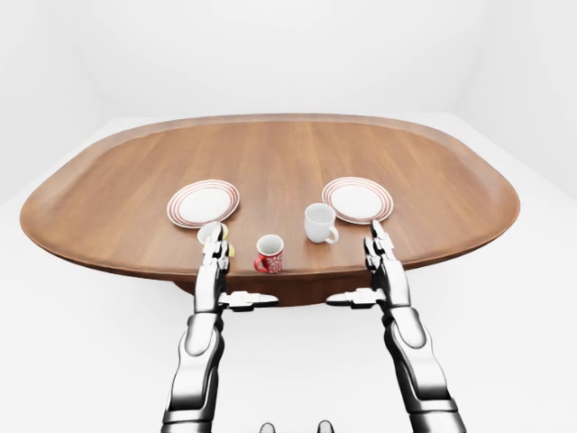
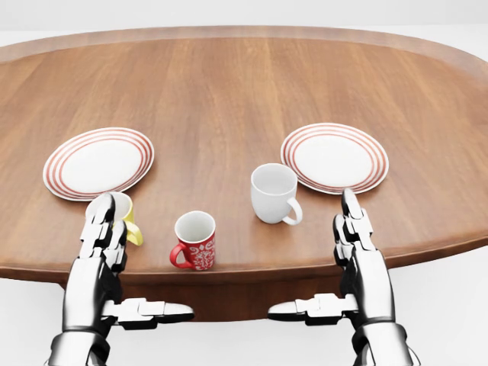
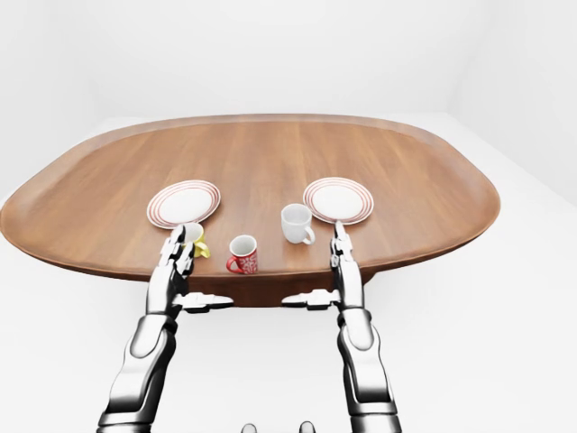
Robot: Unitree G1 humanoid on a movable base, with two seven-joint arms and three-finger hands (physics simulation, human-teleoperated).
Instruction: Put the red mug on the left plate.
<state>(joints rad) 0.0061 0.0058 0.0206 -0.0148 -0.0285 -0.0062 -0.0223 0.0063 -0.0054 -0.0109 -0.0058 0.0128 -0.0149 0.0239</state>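
Observation:
The red mug with a white pattern stands upright near the table's bottom edge in the head view, handle to the left. The left plate, white with red rings, lies up and to its left. My left hand is held flat and open at the table's edge, left of the mug and in front of a yellow mug, partly hiding it. My right hand is open too, to the mug's right, just below the right plate. Neither hand holds anything.
A white mug stands upright between the red mug and the right plate. The oval wooden table stretches far beyond the plates. White floor and walls surround it.

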